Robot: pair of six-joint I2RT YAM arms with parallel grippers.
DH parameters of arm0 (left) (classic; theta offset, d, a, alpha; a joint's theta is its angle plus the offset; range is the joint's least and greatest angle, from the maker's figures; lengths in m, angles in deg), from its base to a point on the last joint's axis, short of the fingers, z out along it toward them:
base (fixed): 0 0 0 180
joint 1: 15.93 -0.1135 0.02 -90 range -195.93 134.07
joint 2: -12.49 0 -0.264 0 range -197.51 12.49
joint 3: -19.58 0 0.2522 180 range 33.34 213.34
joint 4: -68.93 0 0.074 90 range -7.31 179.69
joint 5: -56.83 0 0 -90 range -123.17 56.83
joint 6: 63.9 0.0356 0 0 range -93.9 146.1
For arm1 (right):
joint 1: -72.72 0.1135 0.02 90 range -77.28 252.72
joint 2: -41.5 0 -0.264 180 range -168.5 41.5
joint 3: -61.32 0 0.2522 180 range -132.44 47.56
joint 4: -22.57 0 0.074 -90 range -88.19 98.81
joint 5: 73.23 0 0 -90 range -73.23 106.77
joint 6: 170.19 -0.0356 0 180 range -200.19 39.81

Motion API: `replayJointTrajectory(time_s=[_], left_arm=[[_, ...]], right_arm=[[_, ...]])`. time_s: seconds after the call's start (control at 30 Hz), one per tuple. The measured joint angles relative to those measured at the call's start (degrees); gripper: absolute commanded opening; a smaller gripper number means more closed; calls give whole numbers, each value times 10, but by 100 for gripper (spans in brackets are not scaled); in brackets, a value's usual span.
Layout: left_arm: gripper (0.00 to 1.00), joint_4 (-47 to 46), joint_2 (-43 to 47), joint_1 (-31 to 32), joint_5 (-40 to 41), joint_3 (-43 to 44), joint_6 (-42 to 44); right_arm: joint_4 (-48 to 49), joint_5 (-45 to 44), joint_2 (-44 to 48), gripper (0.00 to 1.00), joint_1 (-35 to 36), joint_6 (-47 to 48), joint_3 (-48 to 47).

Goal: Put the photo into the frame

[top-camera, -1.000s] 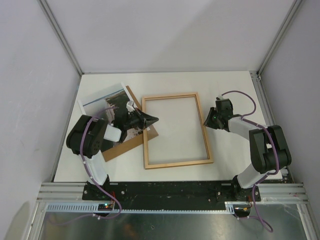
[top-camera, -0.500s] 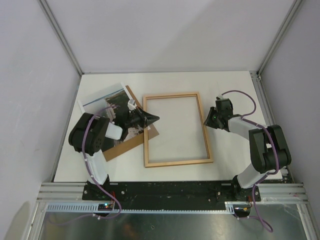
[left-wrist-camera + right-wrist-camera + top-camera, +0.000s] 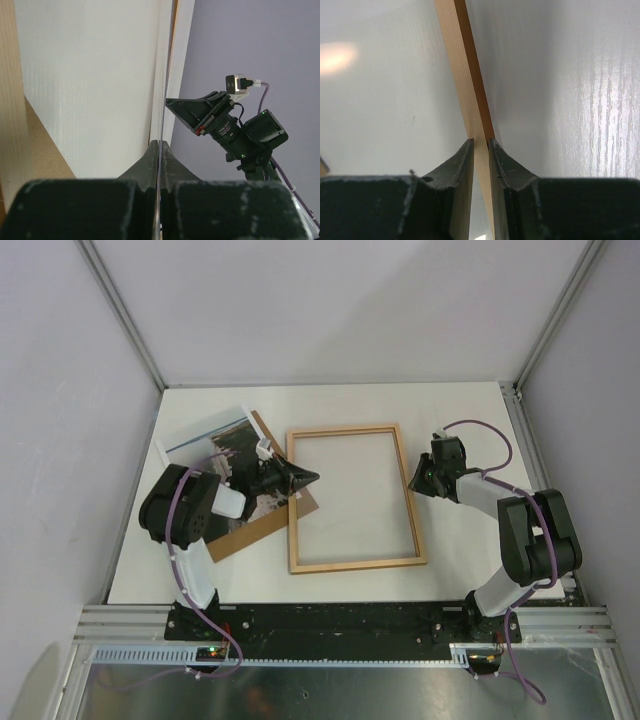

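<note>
The frame point(image 3: 345, 429) is creeping slightly toward the right jaws, which are clamping its right rail. My left jaws are staying fully closed at its left rail. The photo point(image 3: 215, 440) is lying behind the left jaws, not yet inserted.

Photo point(image 3: 200, 443) partly beneath left arm point(image 3: 182, 512)

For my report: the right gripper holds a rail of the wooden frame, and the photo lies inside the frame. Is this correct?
One part is wrong: the photo lies outside the wooden frame, left of it, over the brown backing board. The top external view shows this.
</note>
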Motion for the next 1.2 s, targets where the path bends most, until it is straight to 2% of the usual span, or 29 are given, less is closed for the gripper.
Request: replayJointTrajectory(time_s=[1.2], left_arm=[[0,73,10,-1,-25,21,48]], right_arm=[[-4,-6,-3,22,0,4,-5]])
